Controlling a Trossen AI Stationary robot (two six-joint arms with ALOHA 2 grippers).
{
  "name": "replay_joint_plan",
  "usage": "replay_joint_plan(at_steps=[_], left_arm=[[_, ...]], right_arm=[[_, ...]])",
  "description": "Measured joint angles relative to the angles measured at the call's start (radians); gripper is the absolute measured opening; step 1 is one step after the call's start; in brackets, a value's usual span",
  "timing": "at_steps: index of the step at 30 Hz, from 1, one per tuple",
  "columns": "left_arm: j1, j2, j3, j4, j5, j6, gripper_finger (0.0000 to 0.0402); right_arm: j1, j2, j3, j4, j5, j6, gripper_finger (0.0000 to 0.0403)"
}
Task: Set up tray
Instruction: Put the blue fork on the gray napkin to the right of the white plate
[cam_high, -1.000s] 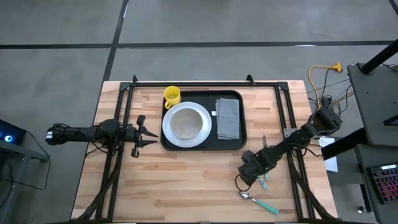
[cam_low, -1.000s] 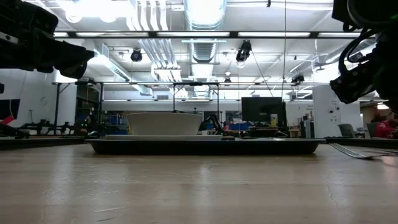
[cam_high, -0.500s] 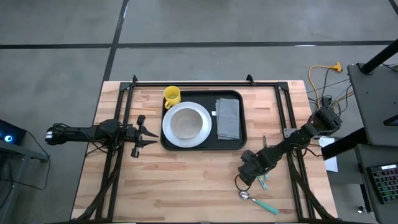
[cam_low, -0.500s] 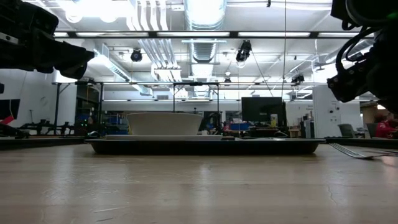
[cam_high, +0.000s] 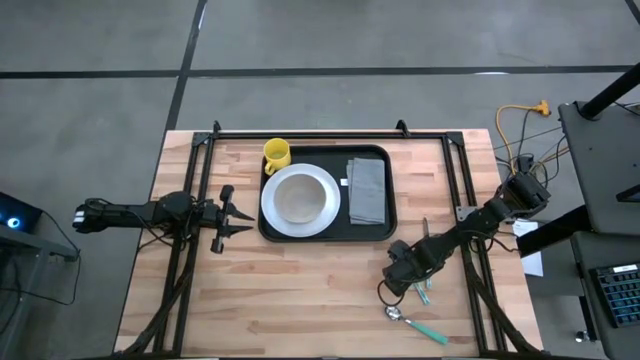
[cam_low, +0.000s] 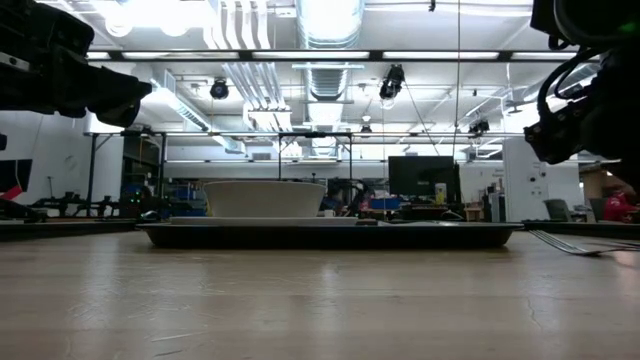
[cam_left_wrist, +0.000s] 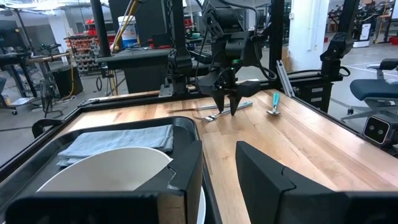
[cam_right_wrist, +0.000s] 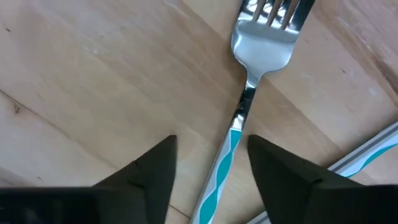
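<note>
Barely anything shifts from a second ago: the right gripper (cam_high: 408, 272) hangs low over the fork (cam_right_wrist: 261, 37), fingers spread either side of the striped handle and holding nothing. That looks like a pickup about to begin. The left gripper (cam_high: 230, 212) waits open beside the tray (cam_high: 372, 232), empty. On the tray, at the table's far middle, sit a white plate (cam_high: 299, 198) and grey napkin (cam_high: 366, 190). Wooden table (cam_high: 300, 290); workshop racks beyond.
</note>
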Motion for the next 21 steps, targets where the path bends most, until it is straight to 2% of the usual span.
replay_joint_plan(at_steps=[10, 21], left_arm=[[0.0, 0.0, 0.0, 0.0, 0.0, 0.0, 0.0083], [0.0, 0.0, 0.0, 0.0, 0.0, 0.0, 0.0083]], right_arm=[[0.0, -0.001, 0.0, 0.002, -0.007, 0.029, 0.0023], [0.0, -0.01, 0.022, 0.002, -0.044, 0.042, 0.0019]])
